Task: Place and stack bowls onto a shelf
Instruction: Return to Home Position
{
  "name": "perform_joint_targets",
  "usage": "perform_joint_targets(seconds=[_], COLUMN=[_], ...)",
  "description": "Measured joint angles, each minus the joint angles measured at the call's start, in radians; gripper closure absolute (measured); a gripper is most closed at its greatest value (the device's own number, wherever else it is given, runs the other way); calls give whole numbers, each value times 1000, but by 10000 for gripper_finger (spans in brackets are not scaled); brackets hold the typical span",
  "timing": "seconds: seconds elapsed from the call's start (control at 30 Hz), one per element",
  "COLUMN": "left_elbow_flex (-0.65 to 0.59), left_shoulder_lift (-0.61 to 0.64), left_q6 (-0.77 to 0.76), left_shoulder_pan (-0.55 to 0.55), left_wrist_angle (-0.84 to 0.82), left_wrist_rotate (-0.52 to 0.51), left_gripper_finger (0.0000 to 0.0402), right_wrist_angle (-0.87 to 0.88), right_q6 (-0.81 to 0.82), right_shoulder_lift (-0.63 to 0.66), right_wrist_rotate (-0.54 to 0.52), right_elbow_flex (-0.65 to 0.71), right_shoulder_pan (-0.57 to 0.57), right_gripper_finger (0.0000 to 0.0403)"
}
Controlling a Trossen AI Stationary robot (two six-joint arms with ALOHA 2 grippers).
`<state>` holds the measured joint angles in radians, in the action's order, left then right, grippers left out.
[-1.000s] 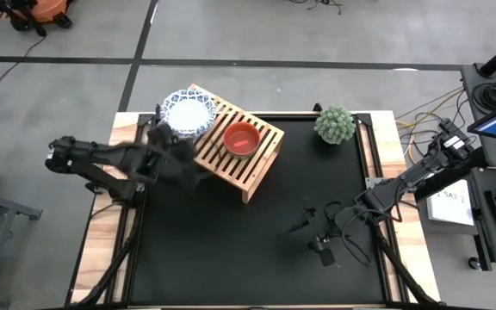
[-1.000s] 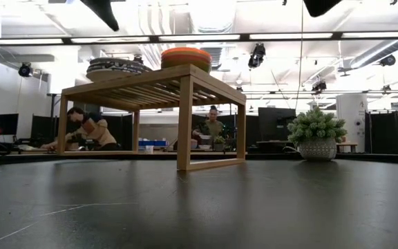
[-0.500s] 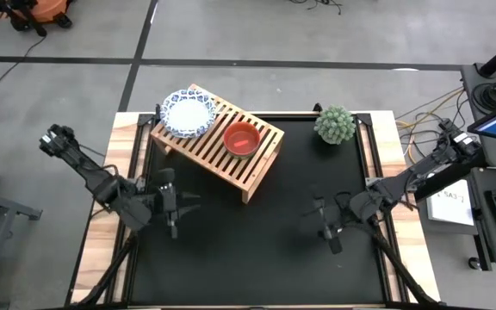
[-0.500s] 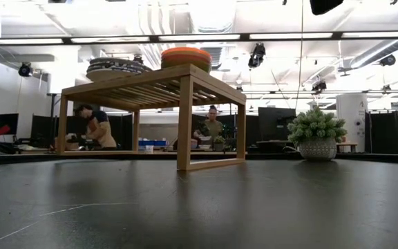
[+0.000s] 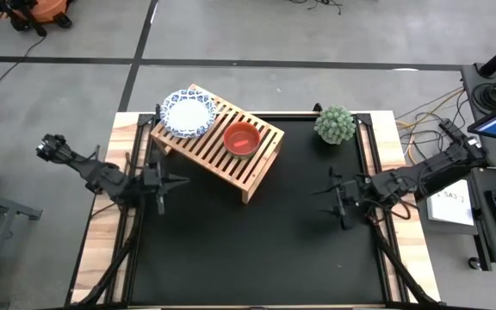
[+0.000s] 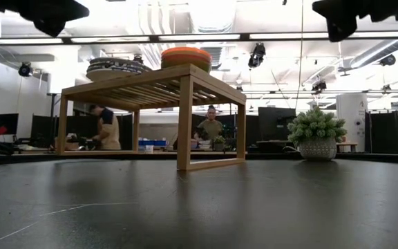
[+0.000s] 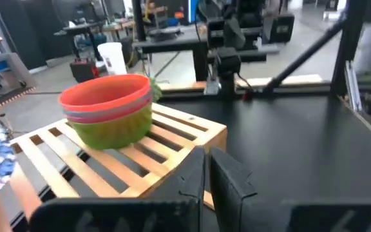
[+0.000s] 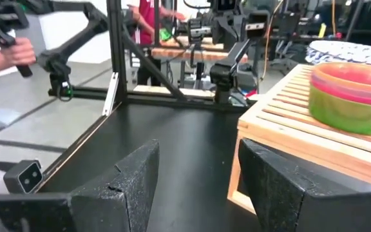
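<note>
On the black table [image 5: 257, 250], toward its far left corner, the wooden shelf [image 5: 261, 142], set at a slant to the table's edges. On its slats, two stacks, near each other but not touching. At the far-left end, the white patterned bowls [image 5: 186, 113], nested one inside another. Around the middle, the plastic bowls [image 5: 241, 139], likewise nested, with red uppermost, a magenta band under it and green lowest; teal too thin a sliver to make out for certain. No bowl anywhere on the table top itself. Left end effector [image 7: 206, 173] raised above the table's left side, just beside the shelf's near-left leg and clear of it, pointing inward toward the shelf, fingers drawn nearly together with only a thin slit between, gripping nothing. Right end effector [image 8: 195, 177] raised above the right side of the table, well apart from the shelf, aimed across at it, fingers spread wide and empty. At the far right of the table, a small spiky green plant [image 5: 335, 125] in a pale pot, well apart from shelf and bowls. Beyond the table, in the low view, two people [image 6: 106, 128] at work benches.
</note>
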<state>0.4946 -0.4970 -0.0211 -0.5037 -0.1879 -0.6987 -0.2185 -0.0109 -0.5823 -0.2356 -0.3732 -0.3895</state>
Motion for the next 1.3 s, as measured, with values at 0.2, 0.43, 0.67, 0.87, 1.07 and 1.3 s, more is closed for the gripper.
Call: perform_joint_targets(seconds=[0.2,0.43,0.67,0.87,1.07,1.3], left_elbow_flex=[-84,-155,-222,-292,-351,-484], left_shoulder_lift=[169,329,446,498,497,495], left_q6=[18,17,7,-5,-80,-90], left_shoulder_pan=[32,32,32,32,32,33], left_wrist_angle=[13,12,12,23,53,262], left_wrist_rotate=[10,10,10,11,64,237], left_gripper_finger=[401,401,401,402,402,401], right_wrist_angle=[4,14,124,214,234,155], right_q6=[-12,-28,-18,-27,-38,-41], right_shoulder_lift=[134,295,443,556,575,582], right_wrist_rotate=[-20,-27,-82,-83,-91,-105], right_elbow_flex=[77,154,181,182,188,277], right_shoulder_pan=[5,6,6,6,6,7], right_gripper_finger=[200,200,200,200,200,200])
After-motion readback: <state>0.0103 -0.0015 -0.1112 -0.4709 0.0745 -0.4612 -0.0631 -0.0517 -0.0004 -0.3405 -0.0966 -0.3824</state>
